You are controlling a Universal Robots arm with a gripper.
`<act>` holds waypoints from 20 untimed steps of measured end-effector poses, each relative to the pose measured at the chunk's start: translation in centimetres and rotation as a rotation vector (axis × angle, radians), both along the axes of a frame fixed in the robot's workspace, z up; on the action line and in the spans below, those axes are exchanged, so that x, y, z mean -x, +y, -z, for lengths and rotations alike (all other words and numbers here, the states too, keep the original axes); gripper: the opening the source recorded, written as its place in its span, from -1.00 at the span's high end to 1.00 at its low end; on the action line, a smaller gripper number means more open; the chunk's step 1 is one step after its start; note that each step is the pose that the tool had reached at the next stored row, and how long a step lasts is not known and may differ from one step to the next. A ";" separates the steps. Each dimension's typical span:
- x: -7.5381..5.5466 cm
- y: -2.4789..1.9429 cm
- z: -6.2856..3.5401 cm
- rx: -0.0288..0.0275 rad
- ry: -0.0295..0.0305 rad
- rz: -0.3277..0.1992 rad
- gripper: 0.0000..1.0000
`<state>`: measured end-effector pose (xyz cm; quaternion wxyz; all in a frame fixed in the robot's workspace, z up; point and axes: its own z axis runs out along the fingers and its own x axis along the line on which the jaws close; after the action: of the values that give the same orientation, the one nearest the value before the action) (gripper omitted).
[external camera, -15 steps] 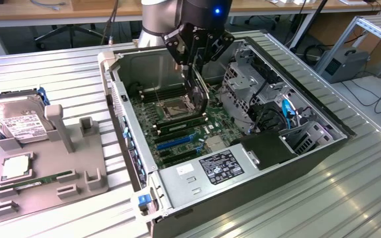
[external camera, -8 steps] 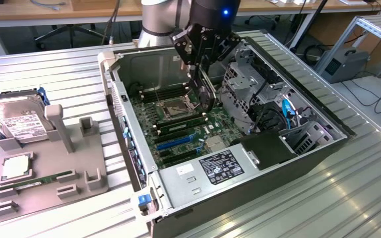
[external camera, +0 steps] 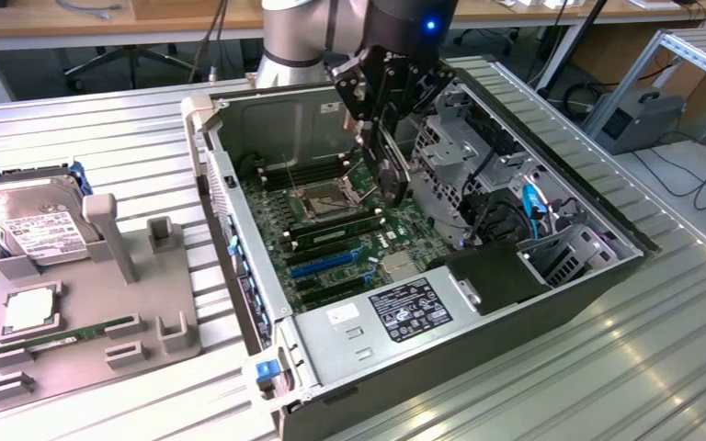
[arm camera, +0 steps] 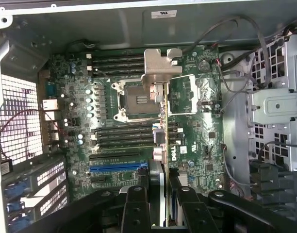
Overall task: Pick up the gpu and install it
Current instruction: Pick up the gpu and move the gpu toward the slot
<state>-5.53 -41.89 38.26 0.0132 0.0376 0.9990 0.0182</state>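
Hanging over an open computer case (external camera: 224, 175), I work in a room with wooden benches and cables at the back. The case lies on its side on a slatted metal desk (external camera: 108, 138). On the same desk, well apart at the exterior view's left, a grey fixture (external camera: 77, 354) carries a hard drive (external camera: 34, 225) and a memory stick (external camera: 65, 335), neither of them my concern.

Inside the case the green motherboard (external camera: 328, 243) lies flat, facing up at me, with the bare CPU socket (arm camera: 129, 99) near its middle. The expansion slots, one of them blue (arm camera: 117, 166), lie between the socket and the case's labelled plate, toward the exterior view's lower left.

The gpu (external camera: 392, 179) is in my grip, above the board and clear of it. I see it edge-on. Its long axis runs roughly level above the board, across my pointing direction, and the silver bracket (arm camera: 160, 68) is at the far end, lined up over the socket area rather than over the slots. The blue slot's length runs across the card's edge, not along it, so by my judgement the card is carried but not yet matched to a slot or seated.

My fingers (arm camera: 136, 206) are closed narrowly on the card's near end, one on each face, with only its thickness between them.
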 end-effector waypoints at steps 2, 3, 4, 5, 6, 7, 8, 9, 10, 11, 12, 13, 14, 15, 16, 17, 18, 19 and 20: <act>-0.4 0.00 0.07 0.0001 0.0000 0.000 0.47; -0.5 0.00 0.10 0.0000 0.0000 0.000 0.47; -0.7 0.00 0.12 0.0000 0.0000 0.000 0.47; -0.9 0.00 0.17 0.0000 0.0000 0.000 0.47; -1.1 0.00 0.19 0.0001 0.0000 0.000 0.47; -1.2 0.00 0.22 0.0001 0.0000 0.000 0.47; -1.4 0.00 0.24 0.0001 0.0000 0.000 0.47; -1.5 0.00 0.27 0.0000 0.0000 0.000 0.47; -1.8 0.00 0.31 0.0000 0.0000 0.000 0.47; -2.0 0.00 0.33 0.0001 0.0001 0.000 0.47; -2.1 0.00 0.33 0.0002 0.0001 0.000 0.47; -2.1 0.00 0.33 0.0002 0.0001 0.000 0.47; -2.1 0.00 0.34 0.0000 0.0000 0.000 0.47; -2.1 0.00 0.34 0.0000 0.0000 0.000 0.47; -2.1 0.00 0.34 0.0001 0.0000 0.000 0.47; -2.1 0.00 0.34 0.0001 0.0000 0.000 0.47; -2.1 0.00 0.34 0.0001 0.0000 0.000 0.47; -2.1 0.00 0.34 0.0001 0.0000 0.000 0.47; -2.1 0.00 0.33 0.0001 0.0000 0.000 0.47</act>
<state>-3.41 -41.89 37.93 0.0132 0.0376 0.9990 0.0181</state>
